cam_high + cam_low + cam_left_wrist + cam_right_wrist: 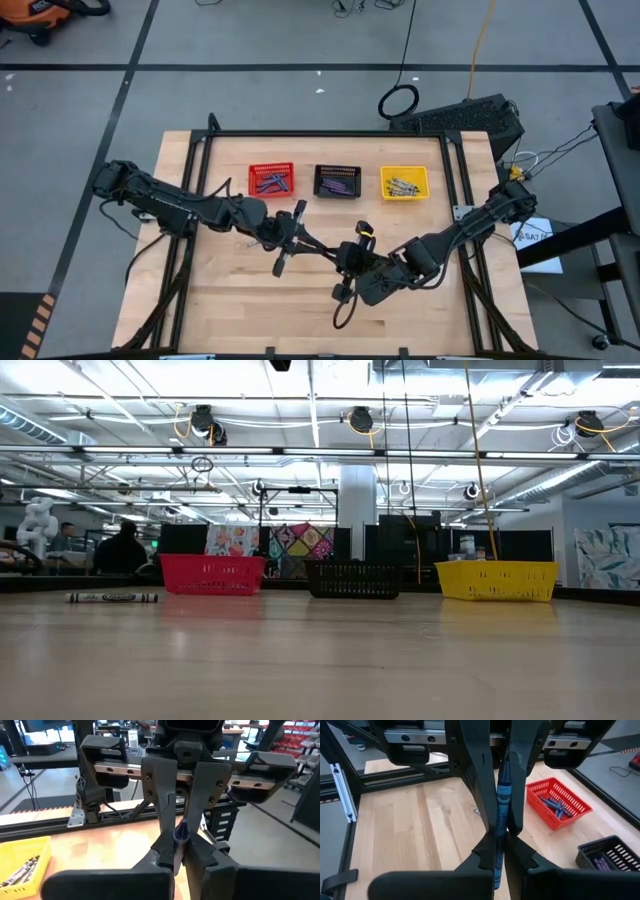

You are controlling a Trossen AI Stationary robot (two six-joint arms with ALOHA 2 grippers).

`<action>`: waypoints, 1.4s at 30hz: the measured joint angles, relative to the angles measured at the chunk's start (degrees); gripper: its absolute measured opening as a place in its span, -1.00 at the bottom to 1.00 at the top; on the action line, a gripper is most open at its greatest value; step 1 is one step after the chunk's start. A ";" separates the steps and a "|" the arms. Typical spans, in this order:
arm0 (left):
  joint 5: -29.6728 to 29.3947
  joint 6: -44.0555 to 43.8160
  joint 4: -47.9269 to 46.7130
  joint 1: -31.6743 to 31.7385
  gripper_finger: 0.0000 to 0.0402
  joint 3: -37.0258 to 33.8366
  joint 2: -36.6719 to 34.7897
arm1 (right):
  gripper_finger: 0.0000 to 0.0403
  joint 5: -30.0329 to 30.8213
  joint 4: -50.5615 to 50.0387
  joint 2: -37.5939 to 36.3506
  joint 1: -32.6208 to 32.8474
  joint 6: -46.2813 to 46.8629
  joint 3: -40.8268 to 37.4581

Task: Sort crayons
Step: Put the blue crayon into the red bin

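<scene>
From above, the left gripper [283,262] and right gripper [340,291] met mid-worktop; red basket [271,180], black basket [337,181] and yellow basket [404,182] lined the far edge. Low down, one grey crayon [112,597] lay loose. Both wrist views showed jaws pinching a blue crayon [500,815]: probably light, stiff, waxy, best held mid-shaft.

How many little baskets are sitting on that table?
3, in a row along the table's far side: the red basket on the left, the black basket in the middle, and the yellow basket on the right. None seems hidden.
</scene>
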 joint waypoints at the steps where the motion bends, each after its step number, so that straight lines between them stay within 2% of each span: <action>1: -0.04 0.38 -0.14 0.00 -0.94 0.00 0.00 | -0.99 -0.06 -0.06 0.00 -0.02 0.00 0.00; 8: -3.41 2.97 -3.45 0.29 -0.93 0.07 -0.07 | -0.91 0.06 -1.88 0.00 -0.38 1.22 -0.09; 18: -7.99 6.19 -11.03 4.23 -0.93 -0.11 -0.07 | -0.67 0.13 -7.74 -0.07 -1.79 10.21 -0.03; 22: -12.40 9.04 -21.39 7.65 -0.93 -0.11 0.00 | -0.60 0.06 -8.63 -0.07 -1.78 10.60 -0.03; 28: -15.60 9.46 -37.65 13.32 -0.93 -0.11 0.00 | -0.58 0.07 -10.25 1.14 -1.80 10.62 -0.02; 32: -19.80 11.43 -41.70 16.90 -0.93 -0.11 0.00 | -0.58 0.00 -11.06 3.04 -2.21 10.51 0.00; 37: -20.62 15.34 -45.63 22.17 -0.93 -0.11 0.00 | -0.58 0.02 -13.39 5.33 -3.03 10.60 0.00; 42: -21.66 15.46 -50.79 28.31 -0.93 -0.11 -0.02 | -0.58 0.20 -15.95 6.84 -3.85 14.10 0.00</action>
